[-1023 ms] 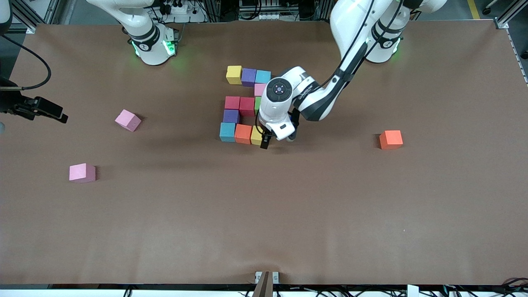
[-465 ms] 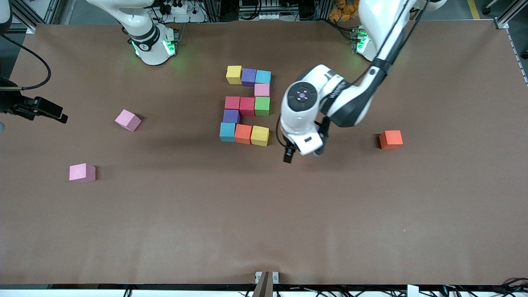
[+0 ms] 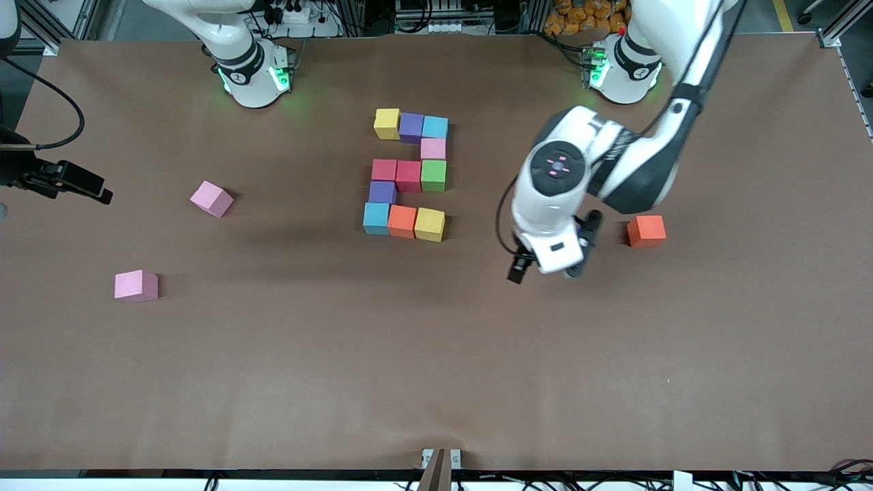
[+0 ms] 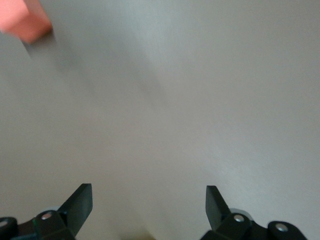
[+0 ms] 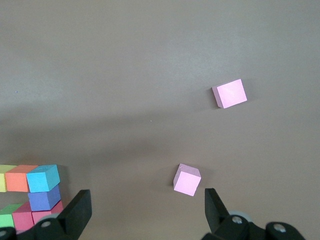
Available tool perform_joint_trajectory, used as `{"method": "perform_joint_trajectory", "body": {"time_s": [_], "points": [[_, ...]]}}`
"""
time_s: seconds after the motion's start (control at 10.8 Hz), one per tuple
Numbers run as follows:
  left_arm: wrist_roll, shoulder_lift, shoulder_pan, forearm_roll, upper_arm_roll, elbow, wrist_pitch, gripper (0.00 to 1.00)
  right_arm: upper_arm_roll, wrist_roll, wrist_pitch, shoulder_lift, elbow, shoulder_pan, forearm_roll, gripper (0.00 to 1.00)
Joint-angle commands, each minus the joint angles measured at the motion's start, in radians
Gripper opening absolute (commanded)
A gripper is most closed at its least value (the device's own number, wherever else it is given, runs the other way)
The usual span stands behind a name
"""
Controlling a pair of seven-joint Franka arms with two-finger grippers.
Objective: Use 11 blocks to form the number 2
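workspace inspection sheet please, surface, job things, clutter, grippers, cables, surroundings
surface: brown matte table cover, flat, no spills seen.
job's things: blocky digit 2 of eleven coloured foam cubes, cubes touching, mid-table near the robots' bases.
clutter: loose orange cube toward the left arm's end; two loose pink cubes toward the right arm's end, one turned askew.
grippers: left gripper open, empty, over bare table between the digit and the orange cube; right gripper open, empty, waiting over the right arm's end.
cables: black cable looping at the table edge by the right arm's end.
surroundings: metal frame rails and equipment past the bases.
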Motion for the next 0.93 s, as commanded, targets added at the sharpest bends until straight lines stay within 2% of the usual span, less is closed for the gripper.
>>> {"method": "perform_joint_trajectory", "body": {"time_s": [0.0,0.28,0.47,0.74,0.84], "points": [[0.183,-0.072,0.078,-0.004,-0.011,0.002,-0.106,1.00,0.013,0.017,-0.015,0.008,0.018,-0.012,-0.001,1.00],[0.339,-0.138,0.137,-0.009,-0.018,-0.004,-0.262,1.00,0.013,0.017,-0.017,0.007,0.020,-0.010,-0.004,1.00],[0.532,-0.177,0.161,-0.035,-0.008,-0.019,-0.363,1.00,0.014,0.017,-0.018,0.004,0.020,-0.008,-0.004,1.00],[0.779,-0.284,0.192,-0.039,0.000,-0.178,-0.358,1.00,0.014,0.015,-0.023,-0.004,0.018,-0.009,-0.004,1.00],[0.870,-0.336,0.200,-0.042,0.061,-0.232,-0.345,1.00,0.014,0.017,-0.035,-0.007,0.020,-0.008,-0.004,1.00]]}}
